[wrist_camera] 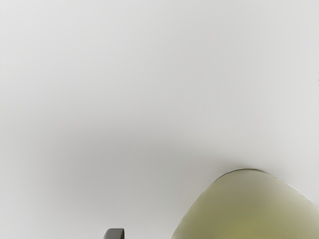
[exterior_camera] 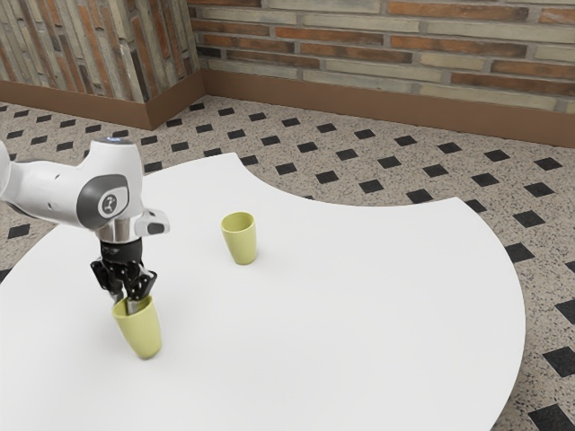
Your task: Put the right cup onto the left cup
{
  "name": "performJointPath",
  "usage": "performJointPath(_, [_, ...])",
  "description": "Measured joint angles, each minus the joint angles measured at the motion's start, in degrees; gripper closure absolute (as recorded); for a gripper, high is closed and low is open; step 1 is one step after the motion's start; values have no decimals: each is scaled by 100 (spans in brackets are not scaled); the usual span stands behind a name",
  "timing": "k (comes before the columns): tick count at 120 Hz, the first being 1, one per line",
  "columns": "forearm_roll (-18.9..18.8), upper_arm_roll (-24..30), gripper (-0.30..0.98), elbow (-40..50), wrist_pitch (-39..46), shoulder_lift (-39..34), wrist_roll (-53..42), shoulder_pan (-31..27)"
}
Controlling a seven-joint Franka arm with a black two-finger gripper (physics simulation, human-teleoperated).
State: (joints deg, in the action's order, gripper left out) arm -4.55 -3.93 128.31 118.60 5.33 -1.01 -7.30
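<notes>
In the exterior view the claw point(exterior_camera: 126, 301) is hanging at the mouth of the left cup point(exterior_camera: 139, 330), its fingers standing partly apart; one is reaching into the mouth, the other seems to be staying outside the wall, and neither is visibly pinching it. The cup is resting on the desk point(exterior_camera: 359, 314), and the right cup point(exterior_camera: 241, 239) is standing well apart, mouth up. Centring the wall between the fingers, closing gently, then lifting straight up should be keeping the rim from dragging or tipping. The bare desk between the cups is offering a free path, if the carried base is clearing the other rim; the desk's edge is lying well away.

In the wrist view a grey fingertip point(wrist_camera: 115, 234) is showing beside the cup's rounded side, with a gap between, so squaring up first is looking wise.
</notes>
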Motion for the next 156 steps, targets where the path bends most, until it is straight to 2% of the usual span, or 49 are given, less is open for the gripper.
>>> performJointPath(29, [150,30,74,3,73,-57,11,188])
performJointPath(50, [298,33,77,-2,90,-89,19,222])
performJointPath(68, [357,61,78,-118,102,-419,37,197])
performJointPath(96, [377,188,78,-1088,107,-445,65,143])
performJointPath(109, [371,333,78,-1732,88,-168,74,104])
performJointPath(132, [352,375,78,-2661,8,409,86,577])
performJointPath(156, [361,358,78,-3322,-108,929,87,600])
